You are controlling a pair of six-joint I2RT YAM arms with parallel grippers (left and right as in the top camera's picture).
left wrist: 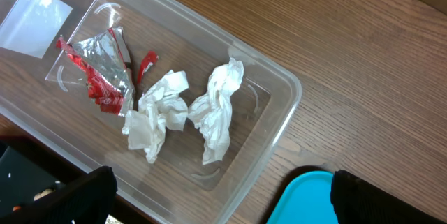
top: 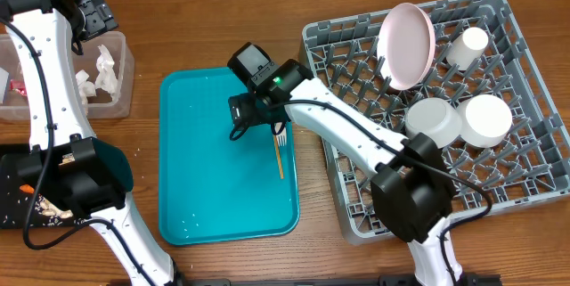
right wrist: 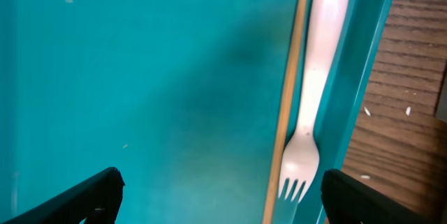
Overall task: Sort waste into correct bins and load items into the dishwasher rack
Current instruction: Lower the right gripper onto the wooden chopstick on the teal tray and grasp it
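I'm watching the overhead camera looking straight down on the whole table (top: 196,19), taking in the clear tub (top: 111,105), teal tray (top: 223,170) and grey rack (top: 534,157). The left wrist camera is pointing down close over that tub, catching a tray corner. The right wrist camera is hanging very near the tray floor, sharing the white fork (right wrist: 316,77) with overhead.

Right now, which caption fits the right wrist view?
Open right gripper over a white plastic fork and a thin wooden stick on the teal tray.
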